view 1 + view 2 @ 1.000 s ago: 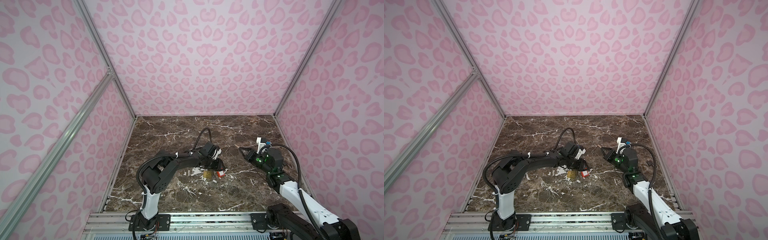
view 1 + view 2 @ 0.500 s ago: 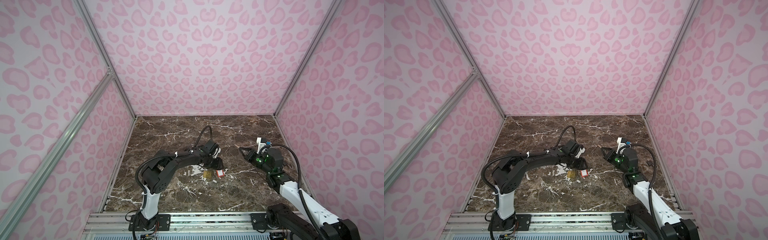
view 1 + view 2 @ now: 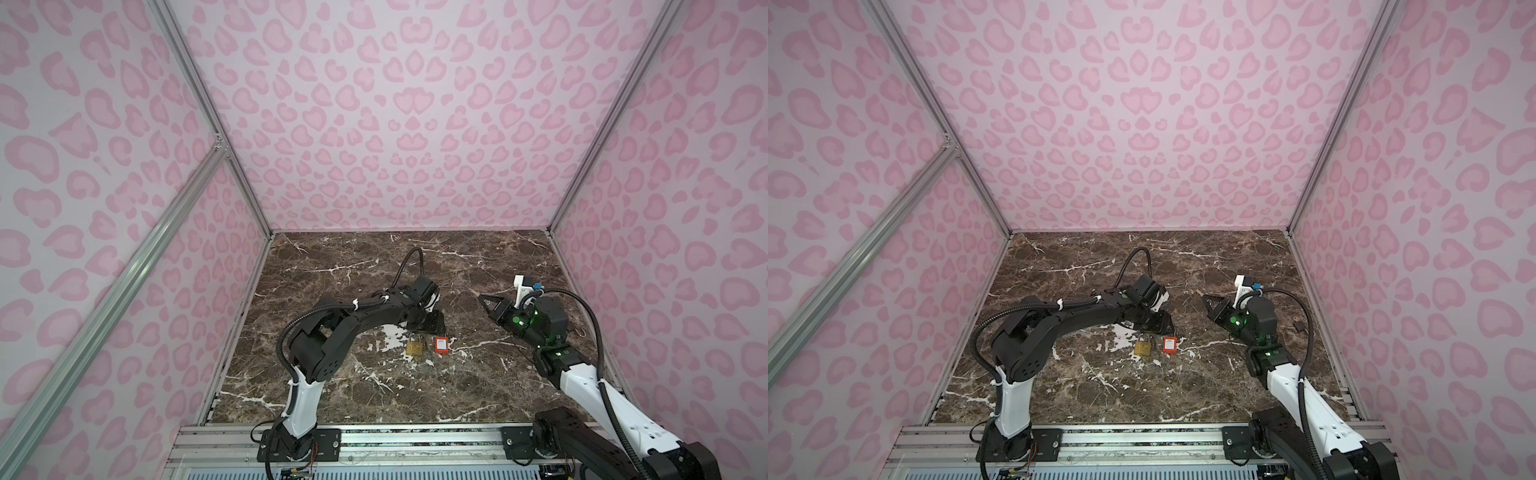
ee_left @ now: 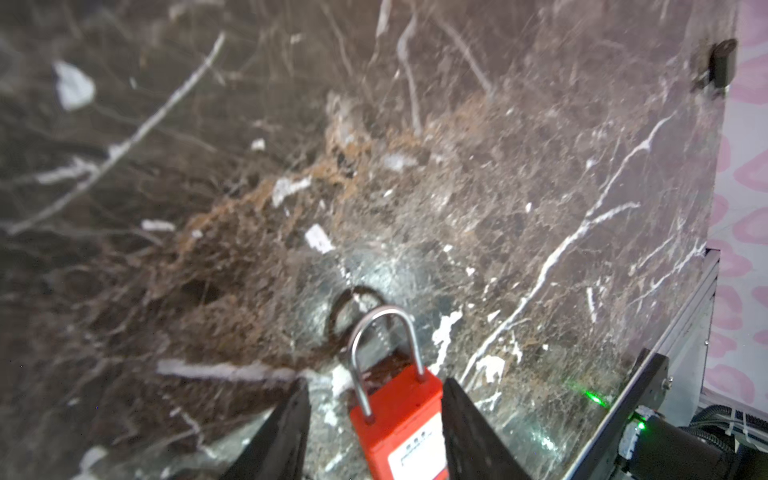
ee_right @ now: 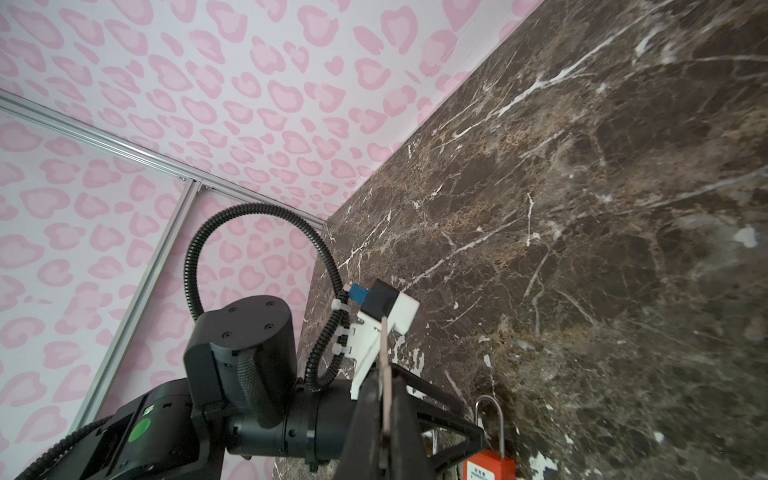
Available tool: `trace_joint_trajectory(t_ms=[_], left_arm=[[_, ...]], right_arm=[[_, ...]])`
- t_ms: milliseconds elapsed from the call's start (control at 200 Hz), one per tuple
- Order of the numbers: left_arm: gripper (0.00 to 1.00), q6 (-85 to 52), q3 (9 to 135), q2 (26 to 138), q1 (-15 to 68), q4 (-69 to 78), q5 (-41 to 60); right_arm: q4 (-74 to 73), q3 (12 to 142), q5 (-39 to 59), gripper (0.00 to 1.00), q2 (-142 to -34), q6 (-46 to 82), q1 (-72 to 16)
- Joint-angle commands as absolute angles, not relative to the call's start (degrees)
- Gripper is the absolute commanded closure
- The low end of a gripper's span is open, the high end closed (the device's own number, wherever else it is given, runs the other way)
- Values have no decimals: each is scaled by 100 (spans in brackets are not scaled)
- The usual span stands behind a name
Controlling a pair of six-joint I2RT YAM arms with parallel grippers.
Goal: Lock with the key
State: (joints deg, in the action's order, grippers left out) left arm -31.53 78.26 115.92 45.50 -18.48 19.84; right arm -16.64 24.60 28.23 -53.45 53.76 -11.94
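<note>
1. The brass padlock [image 3: 415, 348] lies flat on the counter [image 3: 332, 266], just beside the red padlock [image 3: 441, 344] on its left, and does not touch it.
2. The left gripper [image 4: 376, 383] hangs over the red padlock and points steeply down. Its jaws are spread. In the left wrist view the red body shows between the two fingers [image 4: 286, 436]: one is clearly apart from it, the other is right at its side. Nothing is clamped. I cannot tell whether the fingertips are low enough to touch it.
3. I judge the red padlock to be the task's thing. It lies flat, and its long axis runs from the far edge of the counter to the near edge. The shackle [image 4: 384, 328] is at the far end and the body at the near end. The keyhole is not visible. I suppose it is in the body's end opposite the shackle.
4. The right gripper [image 3: 484, 298] is to the right of the red padlock and a little behind it, well apart and raised off the counter. Its jaws are pressed together on the key [image 5: 384, 345], and the thin blade stands out past the fingertips. In both top views this gripper points to the left.
5. The coming move turns on this relation. The key waits on the right and toward the shackle end, while the supposed keyhole faces the other way. The left arm is the nearer one, so it probably must grip the padlock and turn it toward the key.
</note>
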Motion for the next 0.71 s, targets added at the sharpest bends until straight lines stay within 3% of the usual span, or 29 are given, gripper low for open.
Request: trace_joint_trajectory(t_ms=[0,700], left_arm=[[47,-3205,8030,11690,4553,-1837,1852],[49,-3208,8578,12170,4554,-1747,2154]], right_arm=[[-1663,2433,2786,100,-5344,5303,-1195],[-1591,2408,2763,100,-5253,5326,-1160]])
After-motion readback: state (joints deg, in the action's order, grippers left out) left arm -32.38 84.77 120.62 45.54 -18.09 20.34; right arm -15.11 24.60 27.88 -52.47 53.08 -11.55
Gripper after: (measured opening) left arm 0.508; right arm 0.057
